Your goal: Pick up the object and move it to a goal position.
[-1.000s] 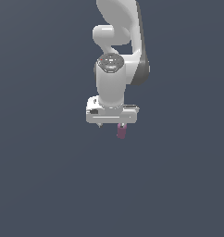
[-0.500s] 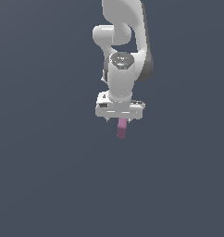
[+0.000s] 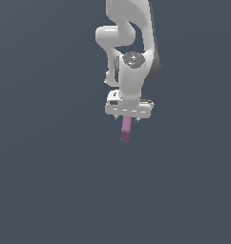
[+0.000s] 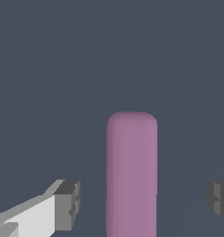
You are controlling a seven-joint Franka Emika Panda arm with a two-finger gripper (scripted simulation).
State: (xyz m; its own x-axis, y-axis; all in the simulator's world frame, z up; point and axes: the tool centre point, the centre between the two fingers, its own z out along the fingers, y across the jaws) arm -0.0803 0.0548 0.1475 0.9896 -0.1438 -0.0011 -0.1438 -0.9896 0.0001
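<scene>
The object (image 3: pixel 125 132) is a pink-mauve bar with rounded ends, lying on the dark grey floor. In the exterior view its far part is hidden under my white gripper (image 3: pixel 129 117), which hangs straight down over it. The wrist view shows the object (image 4: pixel 132 176) running lengthwise between the two grey fingertips (image 4: pixel 70 203). My gripper (image 4: pixel 144 201) is open, with a clear gap on each side of the bar and neither finger touching it. No goal position is marked in either view.
A plain dark grey floor (image 3: pixel 50 190) fills both views. The white arm (image 3: pixel 131 43) rises from the gripper toward the exterior view's top.
The gripper has shifted toward the exterior view's right and now sits over the bar's far end. The bar has hardly moved.
</scene>
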